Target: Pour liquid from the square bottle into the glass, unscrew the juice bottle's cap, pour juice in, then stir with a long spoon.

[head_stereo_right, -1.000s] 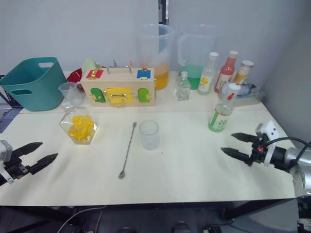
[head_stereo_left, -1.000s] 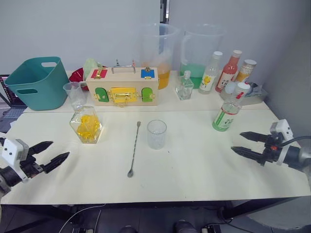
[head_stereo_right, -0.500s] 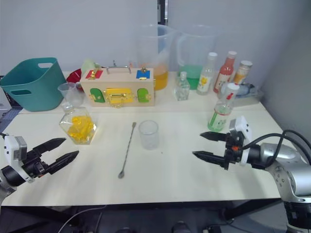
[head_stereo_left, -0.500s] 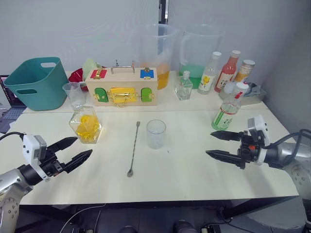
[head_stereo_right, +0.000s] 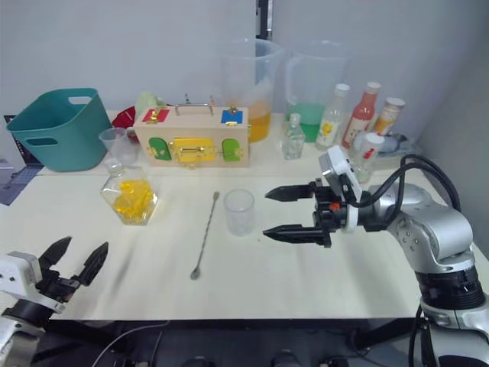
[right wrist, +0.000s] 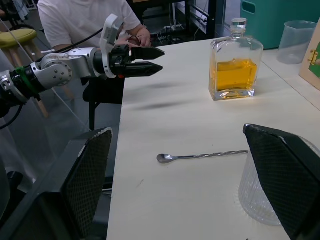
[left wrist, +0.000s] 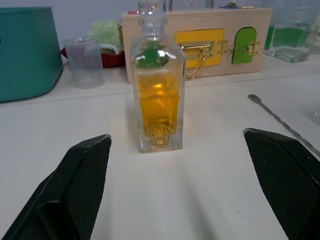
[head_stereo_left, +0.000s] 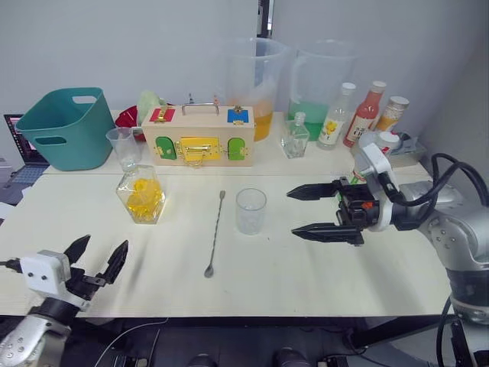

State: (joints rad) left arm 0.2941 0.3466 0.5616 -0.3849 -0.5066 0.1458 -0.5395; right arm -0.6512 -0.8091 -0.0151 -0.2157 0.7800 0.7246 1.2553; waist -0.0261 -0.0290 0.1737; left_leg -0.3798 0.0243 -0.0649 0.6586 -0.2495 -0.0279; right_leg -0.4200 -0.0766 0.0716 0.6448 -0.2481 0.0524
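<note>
Taking the glass [head_stereo_left: 250, 210] as the landmark near the middle of the table [head_stereo_left: 321, 267], the square bottle [head_stereo_left: 140, 194] stands upright well to its left, stopper on and yellow liquid [left wrist: 158, 100] inside, so no pour appears to have begun. The long spoon [head_stereo_left: 214, 233] lies flat between bottle and glass, just left of the glass, its long axis running away from the robot with the bowl at the near end. The juice bottle [head_stereo_right: 364, 155] stands to the right of the glass and farther back, partly hidden behind the right arm, its cap [head_stereo_right: 372, 139] on. The right gripper [head_stereo_left: 302, 212] hangs just right of the glass, its two fingers spread wide and pointing at it, holding nothing. The left gripper [head_stereo_left: 97, 259] sits low at the near edge of the table, left of the glass and nearer the robot than the bottle, fingers likewise parted and empty; in its wrist view the bottle stands straight ahead between the fingertips but a fair way off. The first step is likely the grasp of the square bottle, and the left arm looks the better placed: a forward reach along its fingers' line would meet the bottle's upright side.
</note>
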